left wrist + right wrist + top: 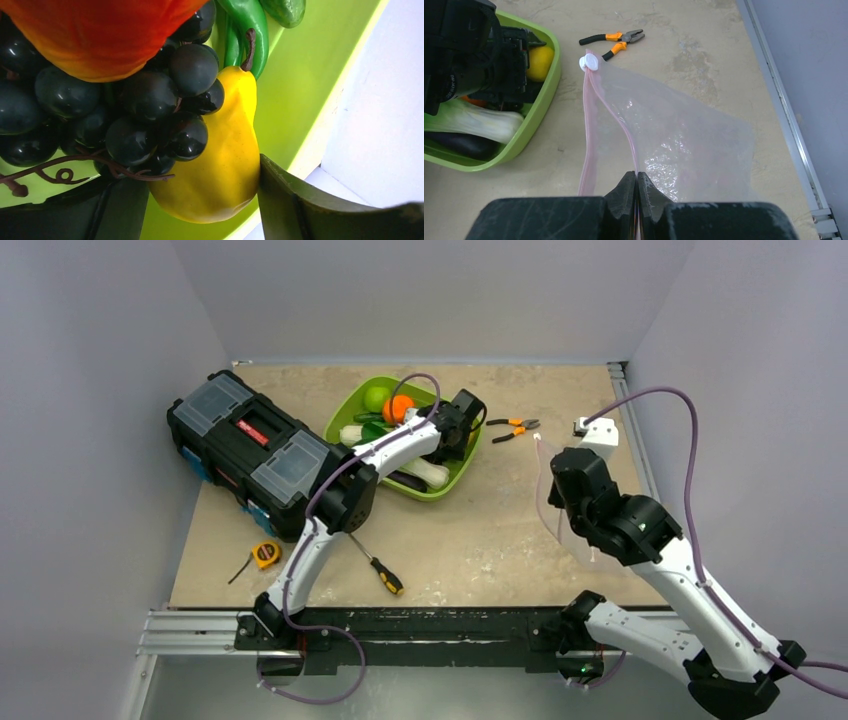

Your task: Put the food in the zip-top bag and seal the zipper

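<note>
While right pincer [637,192] clamps zip-top bag [684,135], left arm [400,445] stretches into tray [440,490], left pincer [195,172] wide astride pear [227,150].

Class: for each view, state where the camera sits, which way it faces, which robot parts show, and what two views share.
Top external: above and behind the robot, looking down over the table; both arms show.
Left wrist: on the left arm, inside the tray, close on grapes and a yellow fruit; the open left gripper straddles it.
Right wrist: on the right arm, facing along the zip-top bag toward the pliers; the right gripper pinches the bag.
Shared: both wrist views show tray and yellow fruit.
</note>
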Robot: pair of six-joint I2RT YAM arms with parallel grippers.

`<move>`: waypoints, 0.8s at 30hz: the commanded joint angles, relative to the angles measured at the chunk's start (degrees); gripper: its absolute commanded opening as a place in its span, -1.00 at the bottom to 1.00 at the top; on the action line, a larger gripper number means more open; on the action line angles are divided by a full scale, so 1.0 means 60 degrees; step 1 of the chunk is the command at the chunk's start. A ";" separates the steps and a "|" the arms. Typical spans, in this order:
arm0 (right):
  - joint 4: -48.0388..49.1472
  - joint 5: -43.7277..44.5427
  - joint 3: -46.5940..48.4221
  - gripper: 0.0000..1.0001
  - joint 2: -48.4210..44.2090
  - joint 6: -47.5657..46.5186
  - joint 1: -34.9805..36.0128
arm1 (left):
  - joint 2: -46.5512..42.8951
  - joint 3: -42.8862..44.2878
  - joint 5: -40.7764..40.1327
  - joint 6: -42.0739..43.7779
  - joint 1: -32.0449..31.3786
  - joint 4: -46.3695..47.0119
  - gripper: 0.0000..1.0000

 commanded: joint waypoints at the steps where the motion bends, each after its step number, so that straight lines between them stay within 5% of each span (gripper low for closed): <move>1: 0.0202 0.0101 0.0252 -0.95 0.0131 -0.0179 -0.0047 | -0.0242 -0.0075 -0.0558 0.0399 0.0159 0.0152 0.22; 5: 0.0368 0.0089 0.0242 -0.95 0.0167 -0.0332 -0.0044 | -0.0830 -0.0430 -0.0565 0.2030 0.0231 0.0794 -0.06; 15: 0.0723 0.0047 0.0202 -0.96 0.0066 -0.0535 -0.0048 | -0.4149 -0.3411 0.0777 0.4732 0.0307 0.2580 -0.31; 24: 0.1198 -0.0931 0.0063 -0.99 -0.0159 -0.0755 -0.0044 | -0.6915 -0.4809 0.4148 0.8606 0.0152 0.3575 -0.58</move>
